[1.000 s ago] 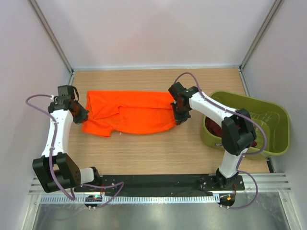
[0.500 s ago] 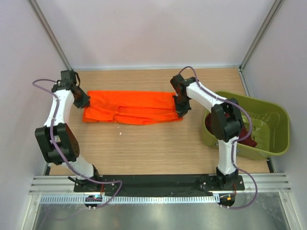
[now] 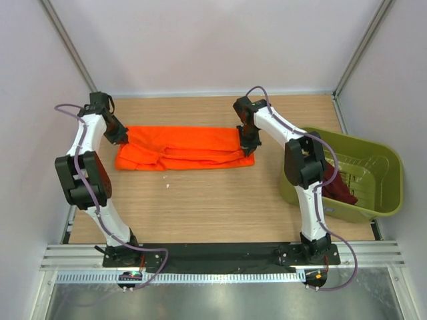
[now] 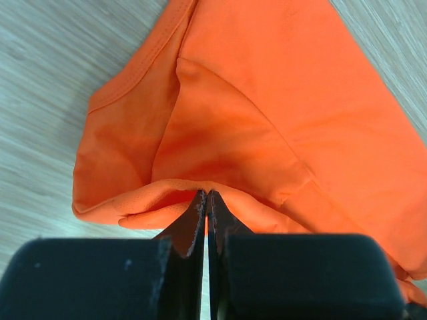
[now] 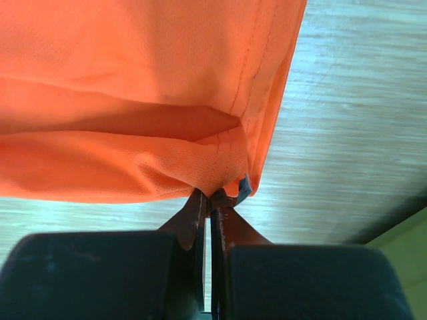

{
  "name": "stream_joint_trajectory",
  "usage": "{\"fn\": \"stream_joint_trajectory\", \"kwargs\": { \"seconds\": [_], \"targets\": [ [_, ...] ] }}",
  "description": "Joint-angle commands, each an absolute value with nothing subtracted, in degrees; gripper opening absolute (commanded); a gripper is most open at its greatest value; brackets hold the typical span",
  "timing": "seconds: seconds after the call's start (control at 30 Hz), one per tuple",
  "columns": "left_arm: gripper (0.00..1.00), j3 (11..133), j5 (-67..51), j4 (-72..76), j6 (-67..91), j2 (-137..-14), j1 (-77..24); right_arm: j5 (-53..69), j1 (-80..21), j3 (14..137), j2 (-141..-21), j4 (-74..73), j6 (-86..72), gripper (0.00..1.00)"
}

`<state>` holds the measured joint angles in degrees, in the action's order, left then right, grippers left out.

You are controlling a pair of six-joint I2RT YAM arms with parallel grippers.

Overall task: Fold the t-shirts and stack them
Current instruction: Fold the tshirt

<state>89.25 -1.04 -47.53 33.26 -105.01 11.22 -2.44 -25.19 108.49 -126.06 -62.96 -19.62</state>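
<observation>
While the orange t-shirt (image 3: 180,148) lay across the surface (image 3: 213,200), left pincer (image 4: 207,197) and right pincer (image 5: 212,198) each clamped one end tight.

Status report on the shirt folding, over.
Copy: left end effector shut on orange shirt, left edge; right end effector shut on right edge. Shirt folded in a long strip. Second, maroon shirt in green tub. Nothing in the way.

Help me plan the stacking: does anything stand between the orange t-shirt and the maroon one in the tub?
Yes. The maroon t-shirt lies inside the olive tub, whose left wall separates it from the orange t-shirt on the table. The right arm also crosses above that wall.
</observation>
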Motion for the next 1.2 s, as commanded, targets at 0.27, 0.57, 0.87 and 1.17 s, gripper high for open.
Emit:
{"fn": "stream_joint_trajectory", "kwargs": {
  "seconds": [0.27,0.57,0.87,1.17],
  "targets": [
    [0.0,96.3,-3.5,-47.2,32.0,-109.8,11.1,-4.7,-23.4,115.7,-129.4,-66.1,-20.8,0.01],
    [0.02,99.5,-3.8,-47.6,32.5,-114.6,11.0,-4.7,-22.7,119.9,-133.4,-66.9,-20.7,0.04],
    [0.3,115.7,2.2,-57.2,31.2,-120.3,10.4,-9.4,-21.1,131.3,-137.9,-73.3,-21.8,0.4],
    [0.24,90.0,-6.4,-50.3,31.7,-99.4,7.6,-3.3,-21.0,108.8,-122.0,-61.9,-19.9,0.57]
  ]
}}
